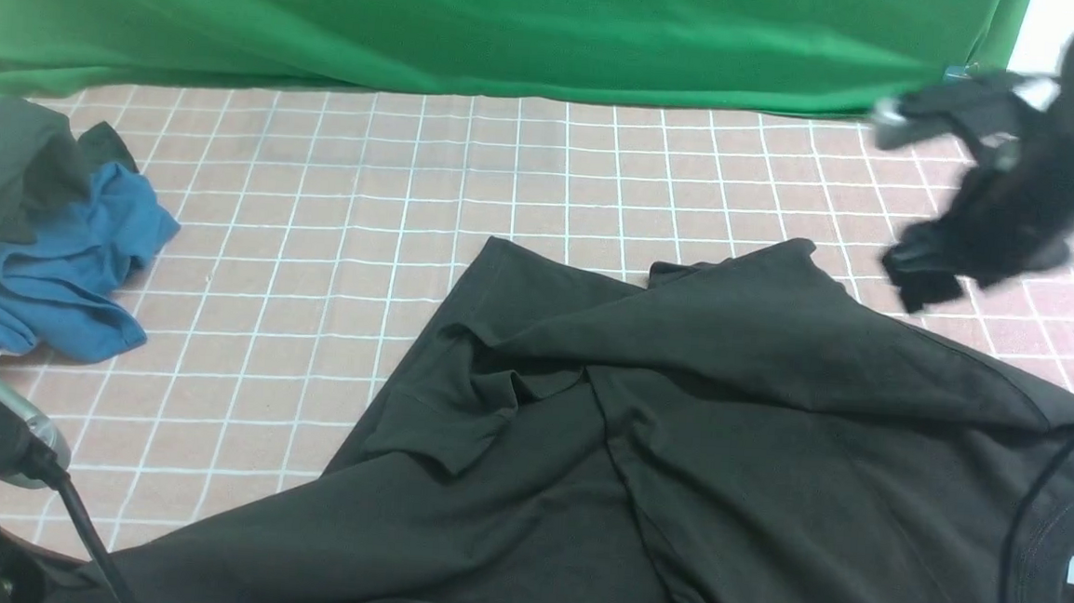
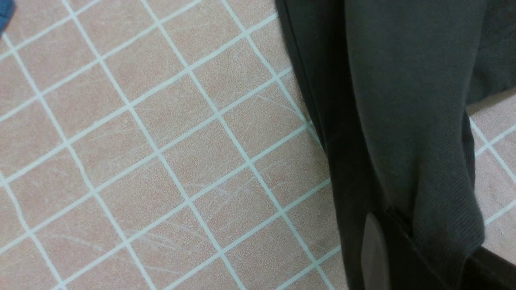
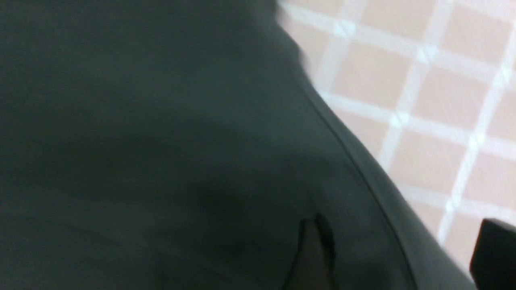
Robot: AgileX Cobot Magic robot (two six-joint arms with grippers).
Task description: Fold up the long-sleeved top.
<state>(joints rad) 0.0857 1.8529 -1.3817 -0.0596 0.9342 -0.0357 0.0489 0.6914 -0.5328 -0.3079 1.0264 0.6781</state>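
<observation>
Your front camera looks forward and down from the robot's side, across the bench (image 1: 317,232) to the green backdrop (image 1: 424,15), wide enough to take in most of the top (image 1: 725,425). Your left wrist camera looks down at the bench grid from close by, with the top's edge along one side. Your right wrist camera sits closer still and is blurred. The top almost fills it, and all three views share the top and the bench.

black top (image 1: 725,425), pink white-gridded tablecloth (image 1: 413,191)
</observation>
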